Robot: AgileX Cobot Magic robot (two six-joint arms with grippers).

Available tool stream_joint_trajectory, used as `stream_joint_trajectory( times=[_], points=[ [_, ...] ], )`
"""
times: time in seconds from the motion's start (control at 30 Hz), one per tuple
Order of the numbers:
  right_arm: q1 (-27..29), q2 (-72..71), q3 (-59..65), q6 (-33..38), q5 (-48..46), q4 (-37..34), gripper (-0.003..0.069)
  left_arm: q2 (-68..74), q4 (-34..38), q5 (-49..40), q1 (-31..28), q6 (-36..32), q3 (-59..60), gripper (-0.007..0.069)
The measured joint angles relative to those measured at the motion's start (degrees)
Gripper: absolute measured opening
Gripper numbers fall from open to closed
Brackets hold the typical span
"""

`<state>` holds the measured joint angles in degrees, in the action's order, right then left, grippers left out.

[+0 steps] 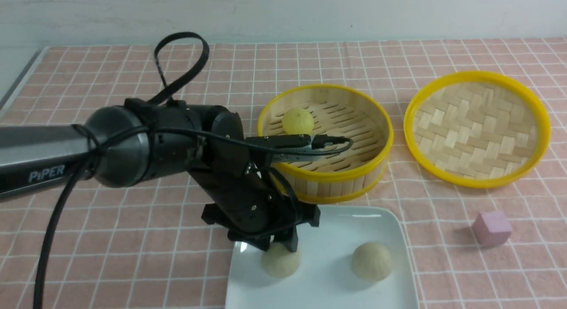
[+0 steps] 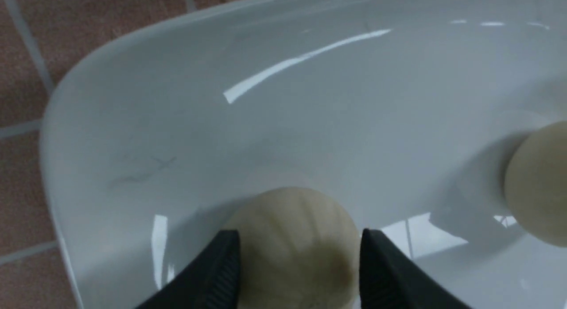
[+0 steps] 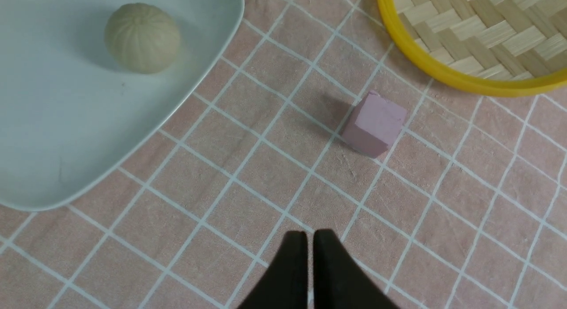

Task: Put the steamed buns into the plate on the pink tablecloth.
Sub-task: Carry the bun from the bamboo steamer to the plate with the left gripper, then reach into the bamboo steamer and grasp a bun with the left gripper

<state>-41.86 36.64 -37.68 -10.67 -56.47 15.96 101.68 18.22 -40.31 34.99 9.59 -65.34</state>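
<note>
L end effector (image 2: 300,232): fingers apart, pointing down over the plate (image 1: 336,229), near its left rim. A beige bun (image 2: 294,220) sits on the plate right between the tips, one tip just beside each flank; can't tell if the pads touch it. 2nd beige bun (image 1: 371,261) is on the same plate, off to the end effector's right, apart from it. Yellow bun (image 1: 297,121) is well beyond it, in the steamer (image 1: 336,178) just behind the plate. R end effector (image 3: 310,233): fingers together, nothing between, above bare cloth (image 1: 133,238). Pink cube (image 3: 374,129) lies out past its tips, apart; lid (image 3: 465,29) further beyond the cube.
</note>
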Motion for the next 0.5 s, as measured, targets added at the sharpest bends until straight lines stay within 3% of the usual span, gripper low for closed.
stream_joint_trajectory(
  times=[0.1,0.2,0.27,0.3,0.37,0.4,0.5],
  points=[
    [0.0,0.0,0.0,0.0,0.0,0.0,0.0045,-0.8,-0.3,-2.2,0.1,1.5,-3.7,0.0421],
    [0.0,0.0,0.0,0.0,0.1,0.0,0.0047,-1.4,-1.5,-2.9,0.1,4.9,-9.9,0.0397],
    [0.0,0.0,0.0,0.0,0.1,0.0,0.0049,-1.2,-3.5,-3.2,0.1,7.2,-14.2,0.0335],
    [0.0,0.0,0.0,0.0,0.2,0.0,0.0052,0.5,-5.8,-4.1,-0.3,10.0,-19.5,0.0216],
    [0.0,0.0,0.0,0.0,0.3,0.0,0.0053,2.2,-6.6,-4.8,-0.6,10.8,-22.9,0.0156],
    [0.0,0.0,0.0,0.0,0.3,0.0,0.0055,5.7,-7.5,-6.2,-1.7,11.4,-28.5,0.0056],
    [0.0,0.0,0.0,0.0,0.6,0.0,0.0057,9.4,-8.0,-7.4,-2.9,11.6,-33.6,0.0017]
  ],
)
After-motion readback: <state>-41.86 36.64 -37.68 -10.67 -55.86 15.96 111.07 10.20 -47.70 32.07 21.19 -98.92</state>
